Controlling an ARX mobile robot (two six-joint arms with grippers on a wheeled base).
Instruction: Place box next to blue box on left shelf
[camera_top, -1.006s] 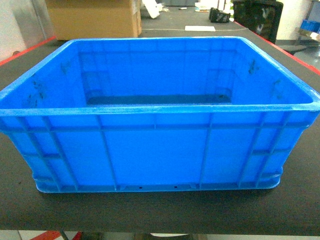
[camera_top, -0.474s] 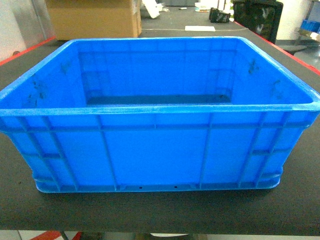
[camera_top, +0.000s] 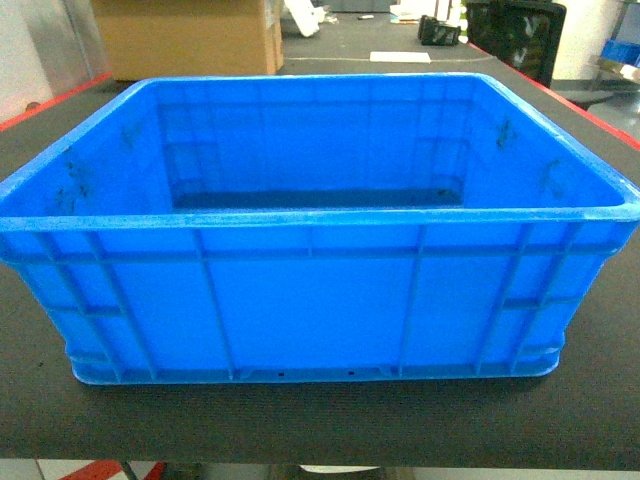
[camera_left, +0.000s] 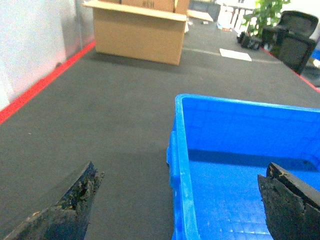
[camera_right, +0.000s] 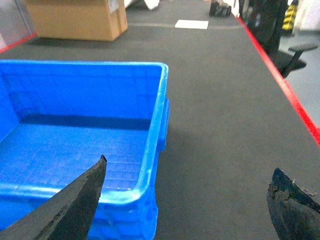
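Box (camera_top: 310, 300) is sitting on our dark surface (camera_top: 300, 420), ribbed, bright blue. We are holding left end effector (camera_left: 180, 200) and right end effector (camera_right: 185, 200) spread apart, still short of its side walls.

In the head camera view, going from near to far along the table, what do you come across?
Blue box → cardboard box → white sheet of paper, all on the dark table.

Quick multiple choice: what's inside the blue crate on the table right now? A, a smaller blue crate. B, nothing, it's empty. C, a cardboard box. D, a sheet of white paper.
B: the head and both wrist views show only the bare ribbed floor inside the blue crate.
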